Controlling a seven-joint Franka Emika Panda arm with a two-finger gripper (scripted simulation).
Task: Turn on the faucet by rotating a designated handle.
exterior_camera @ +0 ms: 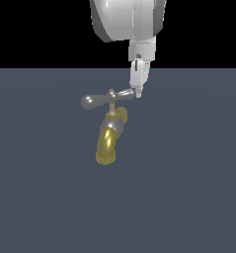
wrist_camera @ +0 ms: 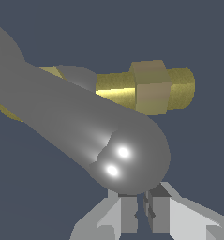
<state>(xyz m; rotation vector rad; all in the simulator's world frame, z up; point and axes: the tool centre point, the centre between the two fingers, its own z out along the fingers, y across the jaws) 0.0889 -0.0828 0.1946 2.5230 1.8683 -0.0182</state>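
Hanging down from the top of the exterior view, the white arm points straight at the floor. Its gripper sits at the very bottom, and the tip touches one end of the handle. That is the end on the exterior view's right. The handle is a shiny grey bar with a fat round knob on the other end. It lies a bit tilted, with the end by the gripper higher. Under the bar, a thin stem goes down into the faucet. The faucet has a grey ring and a curved yellow spout that bends down and toward the exterior view's left. It stands near the middle of a flat blue-grey floor. Behind the floor, everything is black.

From the wrist view, the handle fills most of the picture. Its round end shines with two bright spots and sits just beside the gripper. The two grey fingers are close together, with only a thin dark crack between them. They hold nothing between them. The round end looks to rest against their tips. Behind the bar, a yellow part of the faucet sticks out sideways, with a blocky nut around it. The blue-grey floor is all around.
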